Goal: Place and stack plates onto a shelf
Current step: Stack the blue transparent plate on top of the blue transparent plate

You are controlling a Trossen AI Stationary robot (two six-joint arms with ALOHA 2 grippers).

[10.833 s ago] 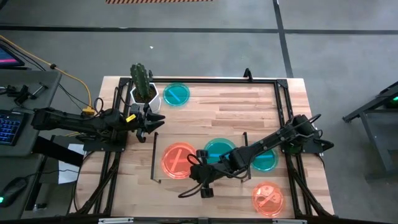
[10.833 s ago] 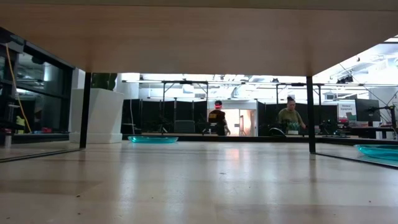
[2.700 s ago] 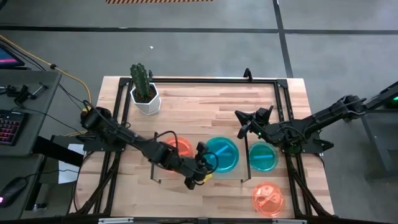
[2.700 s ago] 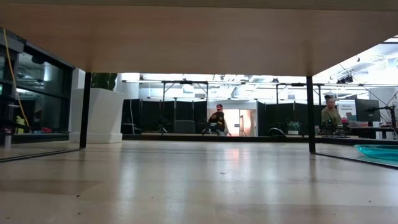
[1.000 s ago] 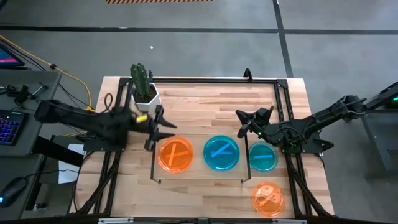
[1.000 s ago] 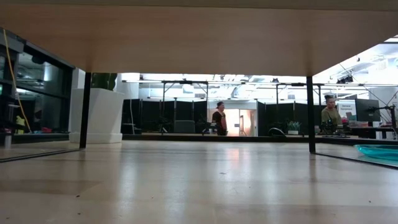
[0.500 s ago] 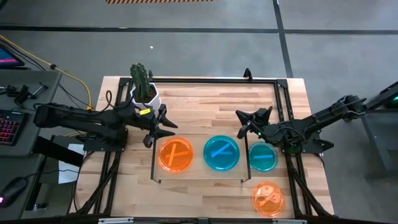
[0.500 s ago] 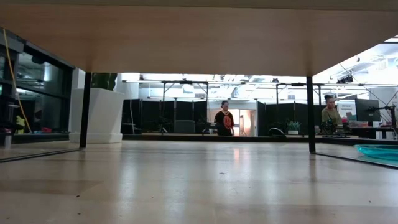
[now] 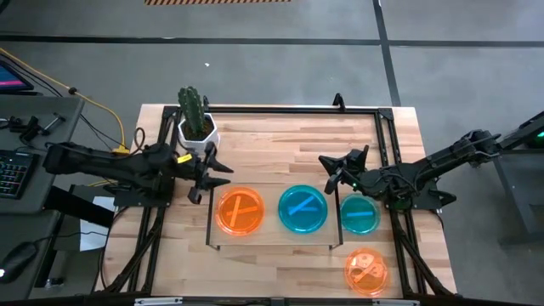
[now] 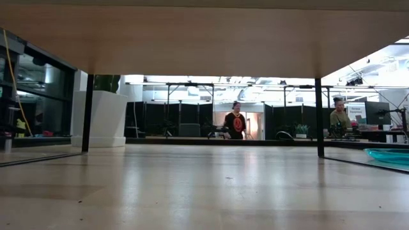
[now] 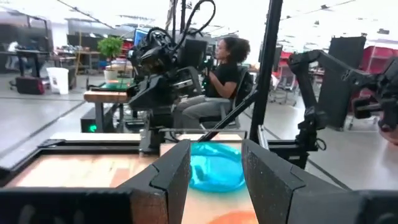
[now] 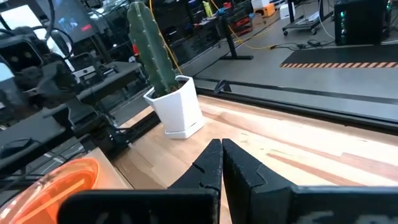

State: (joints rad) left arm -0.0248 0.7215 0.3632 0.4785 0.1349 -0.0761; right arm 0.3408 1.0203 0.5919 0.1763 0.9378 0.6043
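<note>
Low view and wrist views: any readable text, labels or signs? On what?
None readable.
White sign at the room's right in the low view: has lettering, too small to read.
Plates, shelf, cactus pot: no markings visible.

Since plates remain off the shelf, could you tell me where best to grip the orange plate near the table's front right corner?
Probably by its rim. The orange plate lies flat and alone on the table, so fingers could likely straddle the thin edge from above. The side facing the right gripper seems most direct, as the teal plate beside the shelf sits apart from it.
</note>
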